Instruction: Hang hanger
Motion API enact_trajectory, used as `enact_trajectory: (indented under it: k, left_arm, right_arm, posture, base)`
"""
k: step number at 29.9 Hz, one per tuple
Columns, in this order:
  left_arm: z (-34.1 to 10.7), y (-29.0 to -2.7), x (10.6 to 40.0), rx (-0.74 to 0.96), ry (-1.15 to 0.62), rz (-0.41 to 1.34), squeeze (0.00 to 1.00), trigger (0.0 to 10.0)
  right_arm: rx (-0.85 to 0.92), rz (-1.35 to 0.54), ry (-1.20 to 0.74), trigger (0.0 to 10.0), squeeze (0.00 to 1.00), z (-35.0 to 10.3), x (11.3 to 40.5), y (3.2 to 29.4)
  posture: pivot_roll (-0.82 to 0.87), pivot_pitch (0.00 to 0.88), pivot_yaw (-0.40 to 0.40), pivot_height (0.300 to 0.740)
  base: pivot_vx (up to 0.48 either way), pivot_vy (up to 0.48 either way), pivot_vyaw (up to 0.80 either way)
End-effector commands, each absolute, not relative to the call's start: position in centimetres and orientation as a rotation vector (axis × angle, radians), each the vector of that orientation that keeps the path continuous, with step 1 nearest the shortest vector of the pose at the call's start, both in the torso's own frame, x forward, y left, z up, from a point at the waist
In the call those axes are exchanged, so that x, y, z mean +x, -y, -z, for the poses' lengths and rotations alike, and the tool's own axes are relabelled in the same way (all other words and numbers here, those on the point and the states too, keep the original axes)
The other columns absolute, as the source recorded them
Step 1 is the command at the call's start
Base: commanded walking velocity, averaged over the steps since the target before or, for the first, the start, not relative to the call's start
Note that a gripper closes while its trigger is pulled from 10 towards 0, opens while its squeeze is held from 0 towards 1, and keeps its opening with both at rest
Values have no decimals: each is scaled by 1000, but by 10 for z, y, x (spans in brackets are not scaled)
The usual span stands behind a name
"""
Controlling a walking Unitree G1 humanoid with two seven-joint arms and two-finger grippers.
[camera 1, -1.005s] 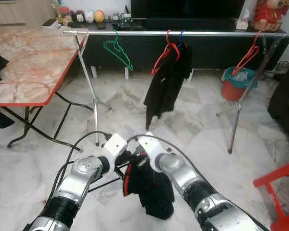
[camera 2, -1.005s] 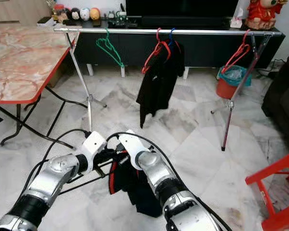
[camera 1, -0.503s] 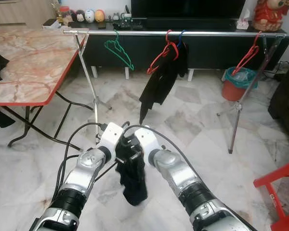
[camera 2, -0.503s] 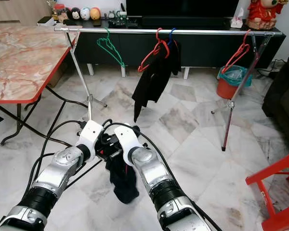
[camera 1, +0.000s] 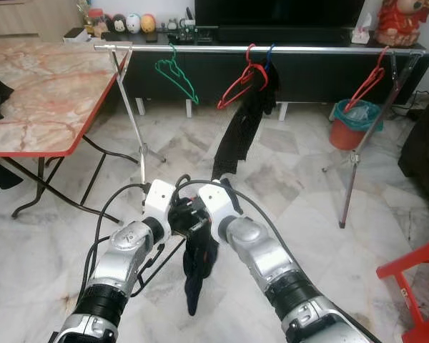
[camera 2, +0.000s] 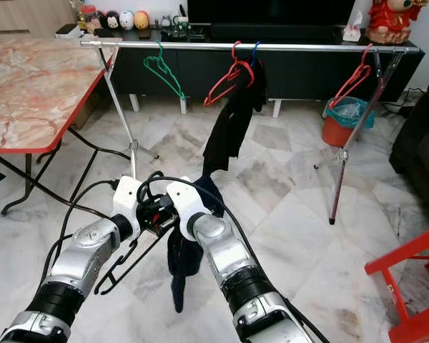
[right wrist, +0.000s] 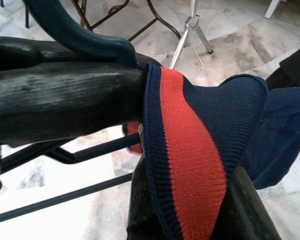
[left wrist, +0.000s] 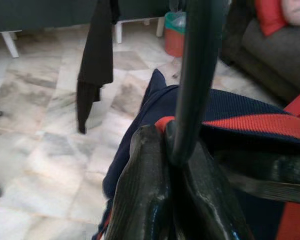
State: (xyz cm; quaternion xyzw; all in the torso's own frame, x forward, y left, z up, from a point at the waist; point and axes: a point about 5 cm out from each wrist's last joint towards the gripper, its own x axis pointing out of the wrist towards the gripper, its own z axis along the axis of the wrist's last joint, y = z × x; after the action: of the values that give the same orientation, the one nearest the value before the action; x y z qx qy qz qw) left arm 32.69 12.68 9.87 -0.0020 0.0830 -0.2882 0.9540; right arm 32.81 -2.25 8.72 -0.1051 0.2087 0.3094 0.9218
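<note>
Over a white marble floor [camera 1: 50, 236], the left gripper [left wrist: 166, 165] clamps a black hanger [camera 2: 129, 263]. The right gripper [right wrist: 190, 200] pinches its navy garment [camera 1: 198, 264]. Ahead stands a clothes rail [camera 1: 272, 50]; a marble-topped table [camera 1: 43, 93] sits left.

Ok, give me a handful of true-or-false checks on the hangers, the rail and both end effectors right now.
1. The left end effector is clamped on a dark hanger. True.
2. The right end effector grips a navy garment by its red-striped edge. True.
3. The green hanger lies on the floor. False: it hangs on the rail.
4. The rail carries no clothing. False: a black garment hangs from it.
5. The table stands to the robot's right. False: left.
</note>
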Motion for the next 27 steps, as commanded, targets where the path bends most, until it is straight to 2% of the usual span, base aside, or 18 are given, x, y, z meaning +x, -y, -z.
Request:
enact_trajectory:
  k: [1,2,3,14,27]
  left_arm:
    - [-111,-120,327,-30,-104,636,0,10000]
    - [-112,-120,327,-37,-101,639,0,10000]
    - [-113,-120,327,-52,-95,639,0,10000]
    - [-118,-123,327,-108,-60,647,0,10000]
    - [-128,-128,330,-161,5,600,0,10000]
  right_arm:
    - [-230,-663,-384,10000,682,-95,329,17]
    - [-234,-663,-382,10000,902,-95,329,18]
    - [-241,-652,-383,10000,1000,-95,330,22]
    - [-247,-633,-379,10000,1000,-94,334,29]
    - [-300,-751,-411,10000,1000,-84,317,31]
  posture:
    - [85,0,12,740]
    - [85,0,12,740]
    - [85,0,12,740]
    - [84,0,16,740]
    - [83,0,16,740]
  base:
    - [0,0,0]
    - [0,0,0]
    - [0,0,0]
    - [0,0,0]
    - [0,0,0]
